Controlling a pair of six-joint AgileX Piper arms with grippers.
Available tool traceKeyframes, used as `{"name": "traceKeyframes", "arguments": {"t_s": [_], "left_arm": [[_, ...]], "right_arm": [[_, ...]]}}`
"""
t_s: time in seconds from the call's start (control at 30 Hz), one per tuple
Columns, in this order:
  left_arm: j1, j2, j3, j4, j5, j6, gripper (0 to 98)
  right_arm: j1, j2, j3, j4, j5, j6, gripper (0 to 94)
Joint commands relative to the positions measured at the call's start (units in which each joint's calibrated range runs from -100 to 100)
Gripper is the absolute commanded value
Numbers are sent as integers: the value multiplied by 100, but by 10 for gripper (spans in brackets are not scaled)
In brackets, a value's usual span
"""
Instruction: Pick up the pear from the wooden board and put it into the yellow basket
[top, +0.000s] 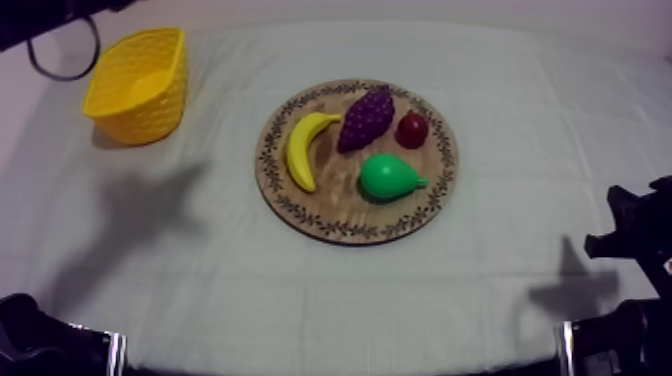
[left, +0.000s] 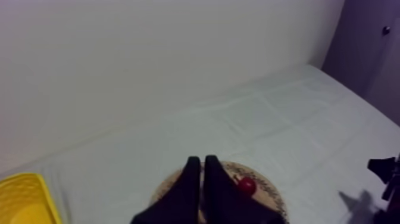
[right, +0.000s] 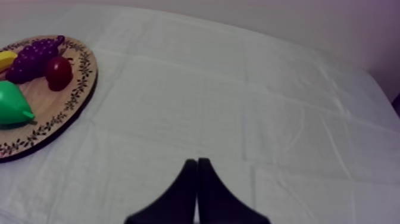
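The green pear (top: 388, 177) lies on the round wooden board (top: 300, 215), at its near right, beside a banana (top: 305, 148), grapes (top: 367, 116) and a small red fruit (top: 412, 129). The yellow basket (top: 140, 85) stands at the far left with nothing in it. My left gripper (left: 202, 162) is shut on nothing and hangs high outside the top view, with the small red fruit (left: 246, 186) just past its tips in the left wrist view. My right gripper (right: 197, 162) is shut on nothing over bare cloth, well to the right of the pear (right: 13, 104) and the board (right: 71, 101).
My right arm (top: 640, 230) sits at the table's right edge. The left wrist view has the basket's rim (left: 24, 199) off to the side of the board. Open cloth lies between the board and the basket.
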Motion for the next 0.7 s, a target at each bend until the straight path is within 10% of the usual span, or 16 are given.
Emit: {"name": "traceKeyframes", "arguments": {"t_s": [0.0,0.67], "left_arm": [[95,466,-494,157,244,-1637,13],[299,1823,-556,516,1502,-2468,69]], "right_arm": [[0,1,3,-1,2,-4,3],[0,1,3,-1,2,-3,3]]}}
